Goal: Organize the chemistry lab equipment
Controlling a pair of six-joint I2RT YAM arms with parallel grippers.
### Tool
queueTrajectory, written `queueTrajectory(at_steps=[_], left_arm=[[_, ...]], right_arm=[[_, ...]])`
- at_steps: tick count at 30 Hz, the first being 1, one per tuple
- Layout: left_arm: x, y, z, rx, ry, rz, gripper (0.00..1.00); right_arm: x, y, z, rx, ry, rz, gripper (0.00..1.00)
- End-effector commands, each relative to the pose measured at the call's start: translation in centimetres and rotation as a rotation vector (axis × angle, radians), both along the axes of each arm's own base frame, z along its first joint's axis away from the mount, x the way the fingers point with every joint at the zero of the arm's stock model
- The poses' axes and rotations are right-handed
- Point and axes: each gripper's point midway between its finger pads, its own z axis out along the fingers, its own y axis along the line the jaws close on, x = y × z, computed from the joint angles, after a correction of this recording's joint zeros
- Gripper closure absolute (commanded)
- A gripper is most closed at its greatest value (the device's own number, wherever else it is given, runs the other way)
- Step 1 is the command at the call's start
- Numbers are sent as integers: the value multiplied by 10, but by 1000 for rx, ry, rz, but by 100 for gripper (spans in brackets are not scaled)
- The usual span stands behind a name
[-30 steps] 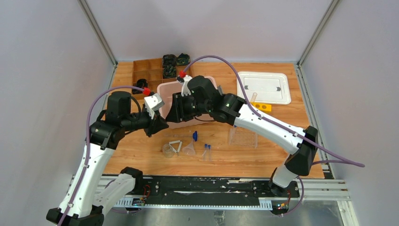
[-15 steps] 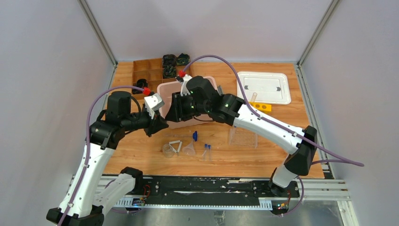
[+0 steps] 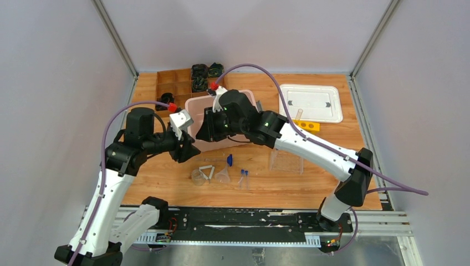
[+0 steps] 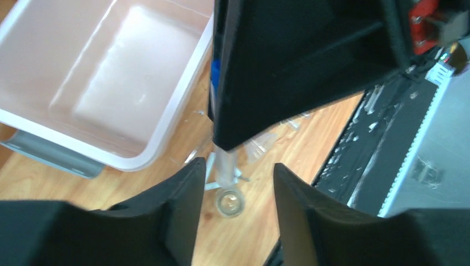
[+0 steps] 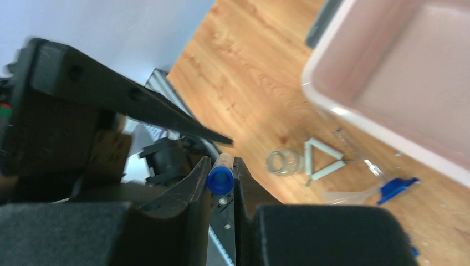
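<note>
A blue-capped clear tube (image 5: 220,178) is pinched between the fingers of my right gripper (image 5: 221,166), which is shut on it just in front of the pink bin. My left gripper (image 4: 238,173) stands open around the tube's clear lower end (image 4: 224,163), its fingers apart from it. From above, both grippers meet, left (image 3: 190,148) and right (image 3: 199,137). Below them on the table lie the small beaker (image 3: 197,176), white wire triangle (image 3: 207,170), funnel (image 3: 223,176), blue-tipped rod (image 3: 229,159) and two more blue-capped tubes (image 3: 243,176). The clear tray (image 3: 286,160) and yellow rack (image 3: 307,126) sit to the right.
The pink bin (image 3: 195,108) stands open behind the grippers, with its white lid (image 3: 310,102) at the back right. A brown compartment box (image 3: 172,83) with dark items sits at the back left. The black rail (image 3: 249,221) runs along the near edge.
My right gripper has closed on the tube's capped end. My left gripper has opened and let go of the tube. Neither arm has shifted much.
</note>
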Motion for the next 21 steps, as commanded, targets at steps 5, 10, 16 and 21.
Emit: queueTrajectory(at_steps=[5,10,16,21], left_arm=[[-2,1,20,-25,-19,37,5],[2,2,27,-33,-17,66,0],[8,6,28,-22,-13,102,0],[4,4,28,-26,-13,84,0]], right_arm=[[45,-90,2,-175,-240,-274,100],[57,-177,-38,-372,-352,-461,100],[50,-248,-96,-494,-401,-595,100],[43,-272,-137,-491,-424,-649,100]])
